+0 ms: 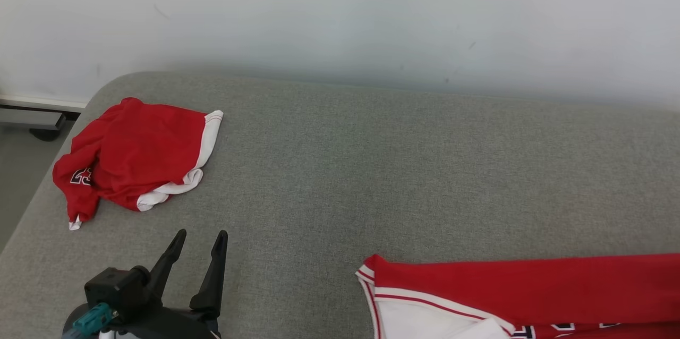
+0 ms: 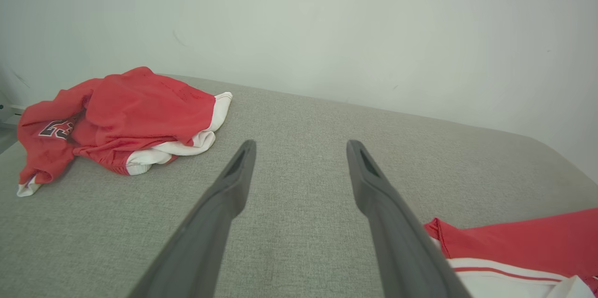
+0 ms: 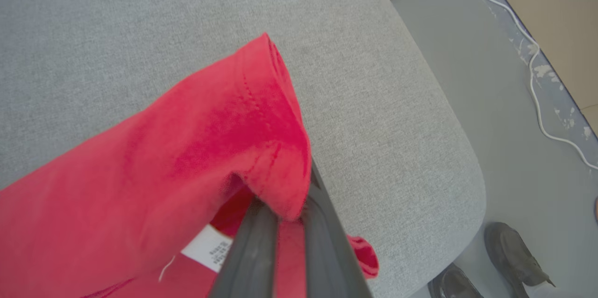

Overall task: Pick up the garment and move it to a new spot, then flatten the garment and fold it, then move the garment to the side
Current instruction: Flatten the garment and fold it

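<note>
A red garment [image 1: 531,280] with white trim and red stripes lies at the lower right of the grey padded surface [image 1: 372,169]. It also appears in the left wrist view [image 2: 514,237]. In the right wrist view my right gripper [image 3: 285,209] is shut on a folded edge of this garment [image 3: 187,148], and the cloth drapes over the fingertips. A white label shows under the fold. My left gripper [image 1: 202,235] stands open and empty at the lower left, apart from any cloth; its fingers [image 2: 233,186] point across bare surface.
A second red garment [image 1: 133,153] with white trim lies crumpled at the far left corner [image 2: 126,116]. A pale wall stands behind. Past the surface's rounded right edge the floor holds dark shoes [image 3: 509,251], a white cable [image 3: 532,78] and a brown board [image 3: 551,8].
</note>
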Controlling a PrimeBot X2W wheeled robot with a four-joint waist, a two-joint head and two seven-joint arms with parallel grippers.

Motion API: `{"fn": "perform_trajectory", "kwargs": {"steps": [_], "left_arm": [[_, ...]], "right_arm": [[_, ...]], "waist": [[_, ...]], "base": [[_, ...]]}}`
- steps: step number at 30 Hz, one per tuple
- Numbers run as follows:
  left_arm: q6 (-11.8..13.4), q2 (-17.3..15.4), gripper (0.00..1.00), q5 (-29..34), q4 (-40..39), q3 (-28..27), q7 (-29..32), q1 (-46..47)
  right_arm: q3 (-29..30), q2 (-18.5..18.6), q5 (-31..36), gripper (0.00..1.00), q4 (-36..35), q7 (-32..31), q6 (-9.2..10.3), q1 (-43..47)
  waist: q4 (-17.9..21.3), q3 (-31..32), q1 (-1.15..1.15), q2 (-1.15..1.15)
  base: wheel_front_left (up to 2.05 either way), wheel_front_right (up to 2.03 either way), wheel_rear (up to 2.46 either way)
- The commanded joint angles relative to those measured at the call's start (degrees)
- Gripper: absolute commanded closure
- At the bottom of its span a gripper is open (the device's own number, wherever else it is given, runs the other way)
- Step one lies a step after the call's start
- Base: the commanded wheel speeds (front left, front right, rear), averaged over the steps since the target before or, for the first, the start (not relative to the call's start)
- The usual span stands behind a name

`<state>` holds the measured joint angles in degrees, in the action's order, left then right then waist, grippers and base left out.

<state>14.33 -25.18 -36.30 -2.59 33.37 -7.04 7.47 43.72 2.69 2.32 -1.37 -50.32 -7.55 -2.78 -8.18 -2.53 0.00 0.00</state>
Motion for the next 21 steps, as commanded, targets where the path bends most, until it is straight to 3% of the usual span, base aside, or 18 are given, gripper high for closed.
{"fn": "perform_trajectory", "kwargs": {"steps": [1, 8, 16, 21], "left_arm": [[0.1, -0.2, 0.00, 0.5, 0.1, -0.1, -0.3, 0.8], [0.4, -0.3, 0.00, 0.4, 0.4, -0.2, -0.7, 0.7], [0.7, -0.4, 0.00, -0.1, 0.4, 0.0, -0.4, 0.3], [0.6, -0.3, 0.00, -0.3, 0.5, 0.1, -0.4, 0.6]], "right_arm": [[1.6, 0.3, 1.7, 1.00, -3.0, -1.2, 0.12, -1.1], [-0.5, 0.3, 2.3, 1.00, -9.1, -4.8, 0.12, -0.2], [-14.5, 0.3, -8.8, 1.00, -10.1, -9.8, 0.12, 4.0], [-23.7, 0.3, -11.2, 1.00, -10.3, -9.2, 0.12, 5.3]], "waist": [[-0.4, -0.2, 0.00, 0.00], [-1.1, 0.3, 0.00, 0.00], [-1.2, 0.9, 0.00, 0.00], [-1.4, 0.7, 0.00, 0.00]], "base": [[0.00, 0.00, 0.00], [0.00, 0.00, 0.00], [0.00, 0.00, 0.00], [0.00, 0.00, 0.00]]}}
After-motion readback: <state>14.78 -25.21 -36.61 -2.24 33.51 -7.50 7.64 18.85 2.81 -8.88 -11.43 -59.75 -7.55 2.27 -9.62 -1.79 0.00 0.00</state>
